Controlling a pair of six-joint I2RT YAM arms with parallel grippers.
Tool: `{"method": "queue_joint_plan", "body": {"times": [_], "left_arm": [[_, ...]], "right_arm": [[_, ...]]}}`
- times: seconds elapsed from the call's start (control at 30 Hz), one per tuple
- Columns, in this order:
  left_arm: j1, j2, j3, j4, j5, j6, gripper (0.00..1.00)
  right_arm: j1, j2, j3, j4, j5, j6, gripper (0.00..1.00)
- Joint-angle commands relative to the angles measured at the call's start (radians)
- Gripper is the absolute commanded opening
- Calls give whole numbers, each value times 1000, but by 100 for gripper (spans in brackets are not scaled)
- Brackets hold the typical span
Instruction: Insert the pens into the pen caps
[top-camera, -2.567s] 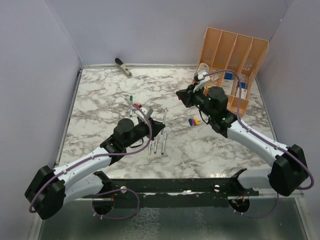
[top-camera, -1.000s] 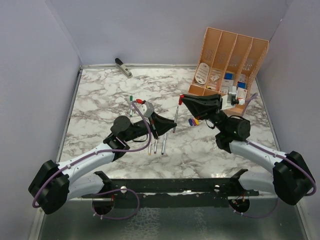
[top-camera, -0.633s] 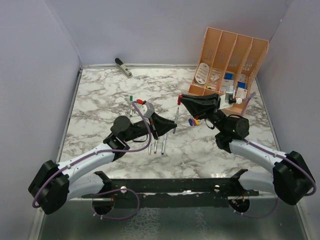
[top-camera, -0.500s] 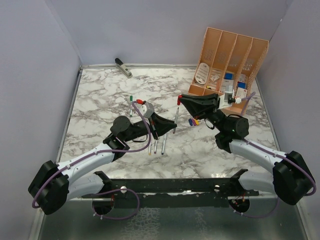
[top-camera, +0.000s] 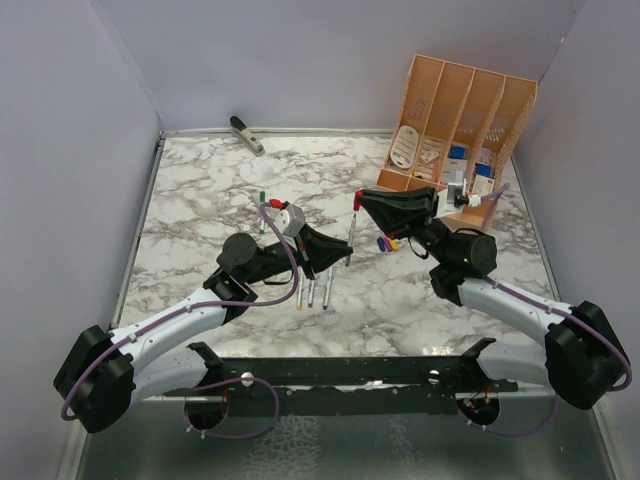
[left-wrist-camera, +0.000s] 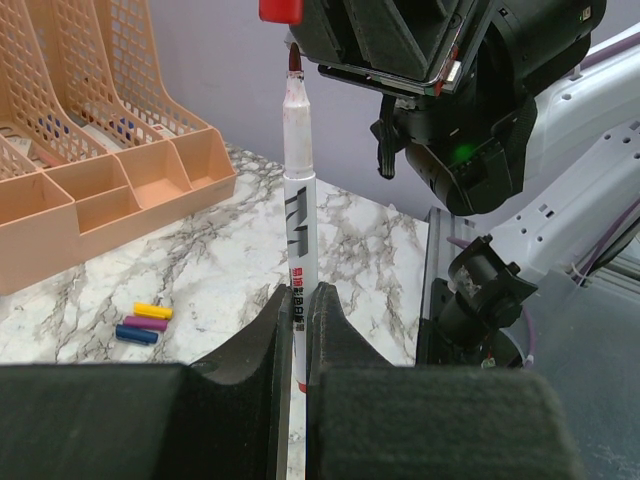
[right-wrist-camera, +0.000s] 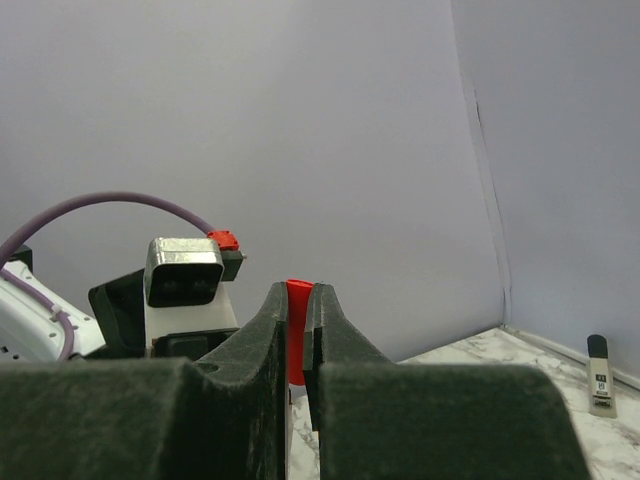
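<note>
1. Pen with a red tip (left-wrist-camera: 297, 215) stands upright in the left hand (left-wrist-camera: 299, 300), whose fingers are closed tight on the lower barrel.
2. The red cap (right-wrist-camera: 297, 335) is pinched between the almost closed fingers of the right hand (right-wrist-camera: 297, 305). In the left wrist view it hangs just above the pen's tip, in line with it, with a small gap between them.
3. From above, the two hands meet over the middle of the desk (top-camera: 200, 200), both raised off its surface.
4. Three more pens (top-camera: 313, 290) lie side by side on the desk, just on the near side of the left hand.
5. A pen with a green end (top-camera: 262, 210) lies apart from them, further back and to the left.
6. The yellow cap (left-wrist-camera: 152, 311), purple cap (left-wrist-camera: 145, 323) and blue cap (left-wrist-camera: 136, 335) lie close together on the desk, beside the right arm.
7. An orange mesh organizer (top-camera: 460, 120) stands at the far right of the desk.
8. A grey-black stapler-like object (top-camera: 246, 135) lies at the far edge, towards the left.
</note>
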Motion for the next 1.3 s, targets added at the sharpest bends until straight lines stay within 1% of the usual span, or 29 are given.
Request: {"method": "queue_joint_plan", "body": {"times": [0.0,0.63,1.0,1.27], "left_arm": [[1,-7,1,43,3,-1,0],[1,-16,-17,42,-77,-14,0],[0,-20,-14,42,-64,-19,0],[1,-29,-19,42,-61,-18,0]], "right_arm": [[6,11,4,9,-32,5,2],[5,-3,-22,2,-44,42,2],[6,39,-28,47,-46,42,2],[5,54,-8,37,-43,13,2]]}}
